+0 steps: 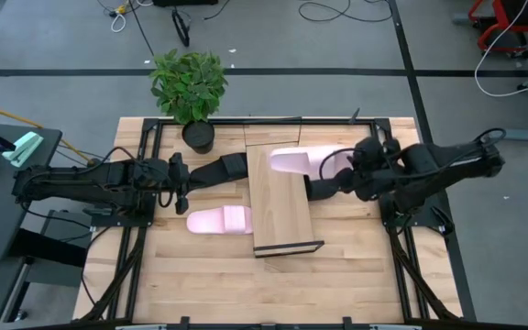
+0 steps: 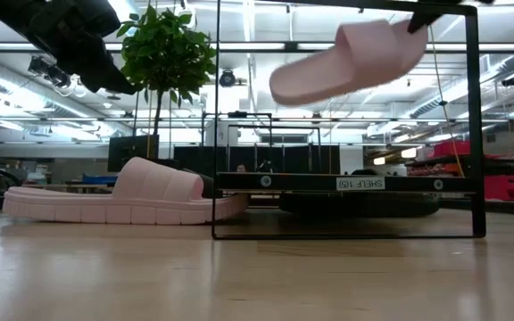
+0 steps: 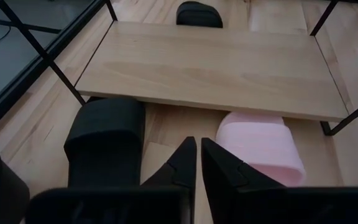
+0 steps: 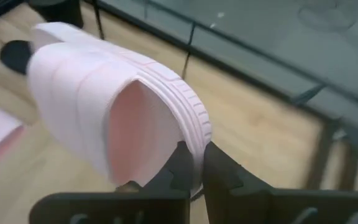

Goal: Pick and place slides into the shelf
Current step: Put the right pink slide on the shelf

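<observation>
Right wrist view: jaws pinch pink slide point(image 4: 104, 99).

Shelf point(image 1: 280, 206) mid-table, two slides point(image 1: 220, 220) on table just left of it, another slide point(image 1: 291, 161) held above shelf's far end (clear of the board), plant point(image 1: 189, 85) behind-left.

Pink slide point(image 1: 291, 161) lifted above shelf point(image 1: 280, 202)

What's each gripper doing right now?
Left gripper: shut, holding nothing, above the table.
Right gripper: shut on pink slide, lifted over the shelf.
</observation>
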Motion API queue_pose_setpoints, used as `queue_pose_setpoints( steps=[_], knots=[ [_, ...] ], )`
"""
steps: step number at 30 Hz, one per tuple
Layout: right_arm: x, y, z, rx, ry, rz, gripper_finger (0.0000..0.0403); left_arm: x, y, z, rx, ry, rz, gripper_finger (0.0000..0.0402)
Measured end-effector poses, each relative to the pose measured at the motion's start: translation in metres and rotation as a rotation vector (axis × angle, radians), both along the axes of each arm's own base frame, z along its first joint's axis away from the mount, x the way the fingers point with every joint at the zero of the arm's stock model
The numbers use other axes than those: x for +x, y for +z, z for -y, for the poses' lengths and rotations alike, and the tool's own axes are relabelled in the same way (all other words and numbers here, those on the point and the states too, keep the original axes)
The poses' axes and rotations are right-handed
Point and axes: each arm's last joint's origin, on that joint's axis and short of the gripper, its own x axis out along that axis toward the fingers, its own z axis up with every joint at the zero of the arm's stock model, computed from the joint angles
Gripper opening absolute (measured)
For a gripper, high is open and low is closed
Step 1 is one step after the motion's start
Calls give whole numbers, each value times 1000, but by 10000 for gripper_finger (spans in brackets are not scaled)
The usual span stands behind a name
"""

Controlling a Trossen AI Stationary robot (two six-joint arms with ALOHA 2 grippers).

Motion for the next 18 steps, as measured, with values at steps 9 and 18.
queue_pose_setpoints(
  steps=[9, 18],
  knots=[
    [-4, -46, -6, 284, 69, 233, 18, 0, 0, 0, 1, -1, -4, 25],
    [-9, -84, 0, 491, 94, 229, 18, 0, 0, 0, 1, -1, -4, 18]
  ],
)
